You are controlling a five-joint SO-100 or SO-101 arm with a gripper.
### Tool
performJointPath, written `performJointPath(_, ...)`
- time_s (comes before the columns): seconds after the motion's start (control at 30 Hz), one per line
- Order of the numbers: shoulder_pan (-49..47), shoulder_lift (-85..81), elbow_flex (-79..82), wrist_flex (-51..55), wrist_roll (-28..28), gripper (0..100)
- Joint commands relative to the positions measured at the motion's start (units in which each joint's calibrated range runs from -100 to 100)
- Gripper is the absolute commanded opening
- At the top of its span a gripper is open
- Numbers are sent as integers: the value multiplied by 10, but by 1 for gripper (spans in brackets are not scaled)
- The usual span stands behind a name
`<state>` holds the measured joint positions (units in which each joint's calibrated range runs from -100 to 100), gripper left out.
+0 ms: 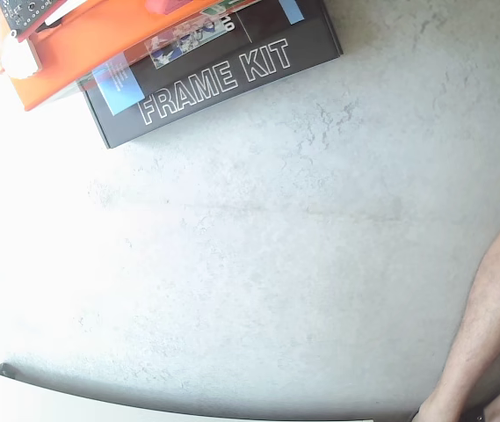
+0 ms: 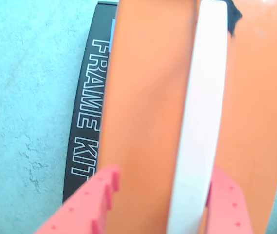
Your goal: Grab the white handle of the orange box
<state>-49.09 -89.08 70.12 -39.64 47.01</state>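
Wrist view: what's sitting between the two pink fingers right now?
In the wrist view, the gripper straddles the orange box: bare orange face fills the gap, with the white handle running just inside the right finger.

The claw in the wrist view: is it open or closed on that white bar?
Open. The claw has a pink finger either side of the white handle on the orange box, a wide gap between them.

Grey mottled concrete floor (image 1: 302, 246), washed out by glare at left.
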Motion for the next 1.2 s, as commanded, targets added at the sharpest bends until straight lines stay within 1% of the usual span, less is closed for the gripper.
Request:
performJointPath(0.0,27,33,-21,4,-23,19)
performJointPath(0.17,29,117,-109,4,-28,17)
performJointPath(0.2,27,137,-134,4,-25,14)
performJointPath(0.27,23,179,-173,4,-28,1)
performJointPath(0.3,23,194,-184,1,-32,1)
performJointPath(0.33,26,208,-193,-1,-49,3)
performJointPath(0.43,48,243,-207,-2,-119,1)
performJointPath(0.5,91,262,-226,-1,-164,1)
performJointPath(0.53,115,269,-232,3,-198,1)
performJointPath(0.57,140,275,-230,3,-240,1)
performJointPath(0.7,281,311,-225,5,-442,1)
performJointPath(0.77,338,337,-221,4,-508,1)
performJointPath(0.87,372,360,-190,0,-567,1)
performJointPath(0.97,391,378,-166,-3,-606,1)
performJointPath(1.1,414,379,-133,-4,-627,1)
performJointPath(1.17,419,380,-117,-4,-627,1)
